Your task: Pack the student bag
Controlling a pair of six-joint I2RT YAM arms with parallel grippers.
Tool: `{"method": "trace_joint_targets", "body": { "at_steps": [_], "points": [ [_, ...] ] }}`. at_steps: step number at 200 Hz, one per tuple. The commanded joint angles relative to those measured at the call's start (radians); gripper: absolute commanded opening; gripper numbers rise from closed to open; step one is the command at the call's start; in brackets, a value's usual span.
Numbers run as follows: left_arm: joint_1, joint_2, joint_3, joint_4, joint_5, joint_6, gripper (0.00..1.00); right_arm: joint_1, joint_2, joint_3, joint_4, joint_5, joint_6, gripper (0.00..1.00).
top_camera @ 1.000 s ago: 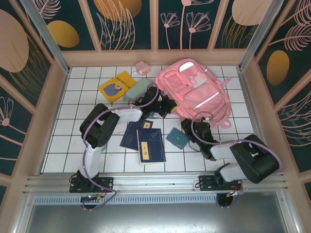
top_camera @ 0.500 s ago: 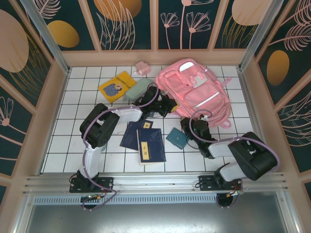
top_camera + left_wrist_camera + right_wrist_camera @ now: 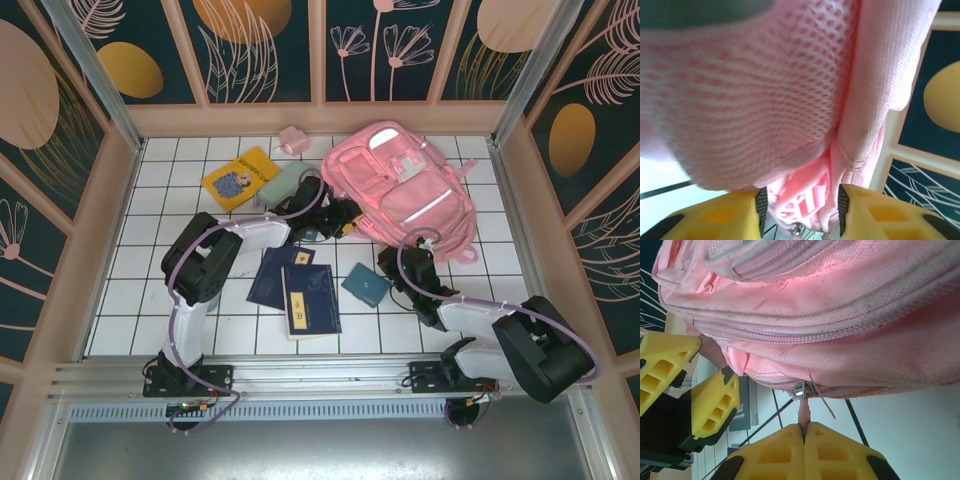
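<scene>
A: Where's the student bag (image 3: pixel 412 195)?
B: Lying at the far right of the tiled counter (image 3: pixel 170 215), front pockets up, with the books (image 3: pixel 305 295) near the middle.
A: And the right tool (image 3: pixel 803 427)?
B: Fingers pressed fully together on the pink zipper pull (image 3: pixel 803 412) at the bag's near edge.
A: The left tool (image 3: pixel 800 212)?
B: At the bag's near-left edge. Its fingers are partway apart, with a bunch of pink fabric loose between them.

A yellow book (image 3: pixel 240 178), a pale-green pencil case (image 3: pixel 283 183) just beside it and a small pink object (image 3: pixel 292 138) lie toward the far side of the white-tiled desk (image 3: pixel 150 250). Nearer, a cream-edged navy book (image 3: pixel 312 300) overlaps a navy booklet (image 3: pixel 270 282), with a small teal booklet (image 3: pixel 365 286) to their right.
</scene>
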Motion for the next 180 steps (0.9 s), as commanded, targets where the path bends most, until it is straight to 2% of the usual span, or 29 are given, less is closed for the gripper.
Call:
{"method": "trace_joint_targets", "body": {
  "at_steps": [1,32,61,87,180],
  "points": [
    [0.009,-0.105,-0.026,-0.075,-0.056,0.085,0.45,-0.037,-0.034,-0.009,-0.019,-0.004,-0.011,0.00],
    [0.000,-0.129,-0.108,-0.026,-0.048,0.050,0.41,-0.057,-0.047,-0.008,-0.008,-0.033,0.019,0.00],
    [-0.038,-0.066,-0.066,0.009,-0.020,0.025,0.36,-0.070,-0.062,-0.025,0.027,-0.062,0.073,0.00],
    [-0.063,-0.018,-0.003,-0.001,-0.025,0.017,0.37,-0.070,-0.086,-0.028,0.030,-0.072,0.100,0.00],
    [-0.056,0.117,0.095,0.019,-0.036,0.002,0.43,-0.071,-0.123,-0.049,0.070,-0.099,0.167,0.00]
  ]
}}
